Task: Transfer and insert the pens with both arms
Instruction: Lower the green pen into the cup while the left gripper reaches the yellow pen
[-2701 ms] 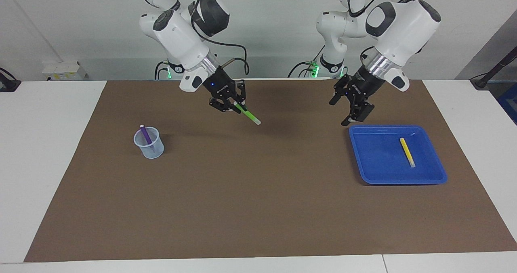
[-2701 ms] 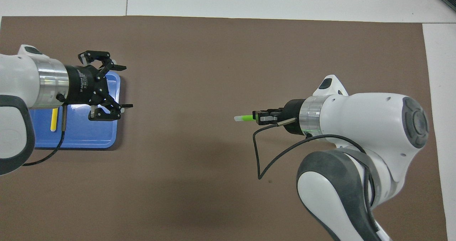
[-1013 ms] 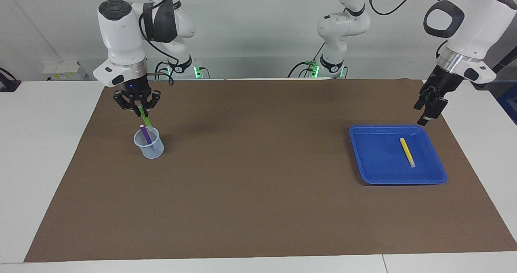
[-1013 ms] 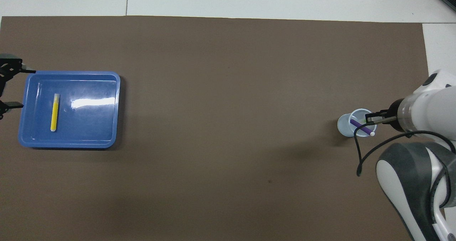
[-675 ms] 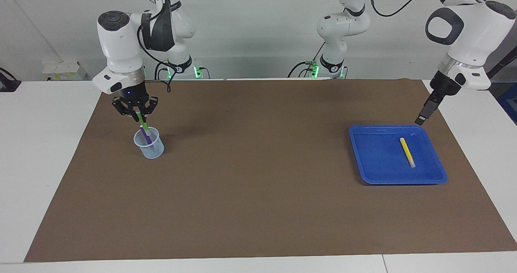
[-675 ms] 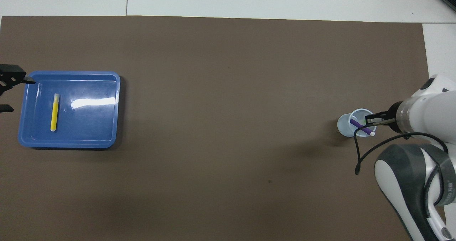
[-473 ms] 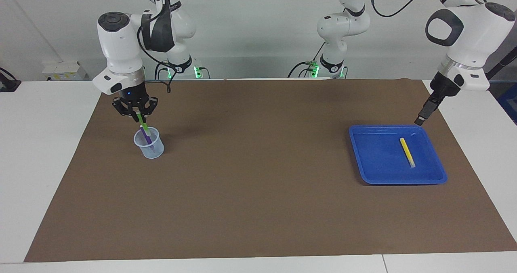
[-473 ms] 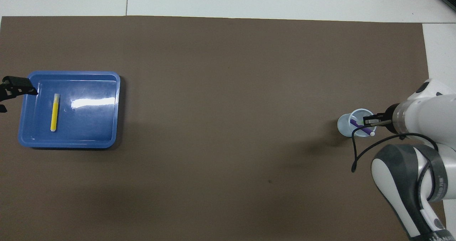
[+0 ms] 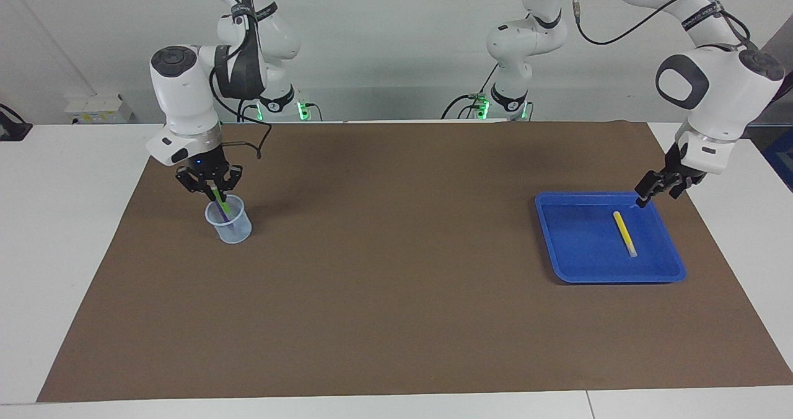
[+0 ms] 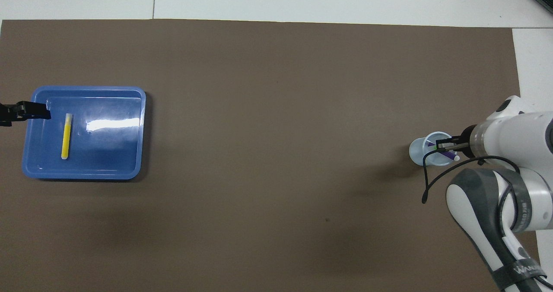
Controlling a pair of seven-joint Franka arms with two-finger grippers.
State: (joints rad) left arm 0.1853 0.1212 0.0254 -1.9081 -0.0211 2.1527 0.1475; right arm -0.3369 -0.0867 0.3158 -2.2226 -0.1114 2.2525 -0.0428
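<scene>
Brown mat (image 9: pixel 396 295) covers white table (image 9: pixel 62 220). Right gripper (image 9: pixel 209 183) clamps green pen (image 9: pixel 220 203) into cup (image 9: pixel 229 224). Left gripper (image 9: pixel 658 186) over blue tray (image 9: pixel 610 275) corner at 1 o'clock, fully open.

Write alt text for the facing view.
The right gripper lowers a green pen into a clear cup that already holds a purple pen. At the left arm's end of the brown mat, the left gripper is over the corner of a blue tray holding a yellow pen.
</scene>
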